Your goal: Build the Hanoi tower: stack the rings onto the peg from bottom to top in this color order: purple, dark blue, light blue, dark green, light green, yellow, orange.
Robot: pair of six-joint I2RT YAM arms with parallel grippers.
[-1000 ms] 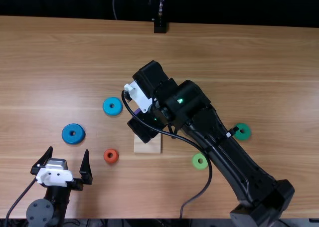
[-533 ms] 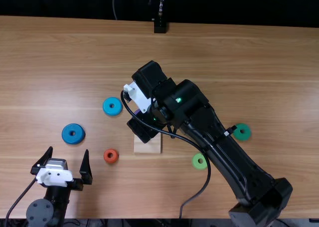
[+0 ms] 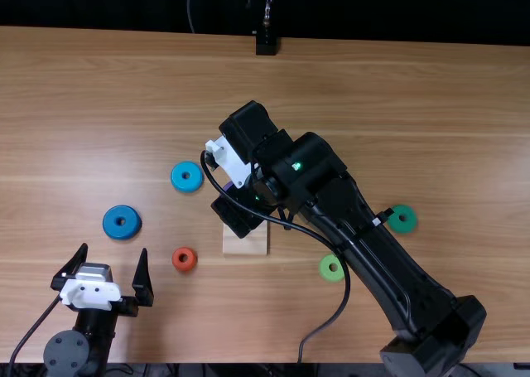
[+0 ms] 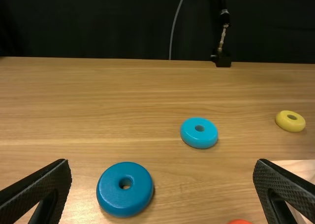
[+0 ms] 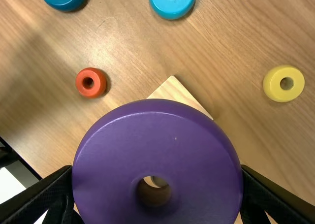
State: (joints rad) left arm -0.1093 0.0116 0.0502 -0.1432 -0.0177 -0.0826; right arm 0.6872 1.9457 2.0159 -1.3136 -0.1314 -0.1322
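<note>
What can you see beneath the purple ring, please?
A corner of the pale wooden base juts out from under the purple ring, and a pale sliver shows through its hole. The ring covers the rest, so I cannot tell whether that is the peg.

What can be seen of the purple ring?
The purple ring is a thick disc with a rounded edge, a smooth, glossy face and a round central hole. The right gripper clamps it by opposite sides, over the pale wooden base; whether it touches anything beneath, I cannot tell. A small light speck dots its face.
</note>
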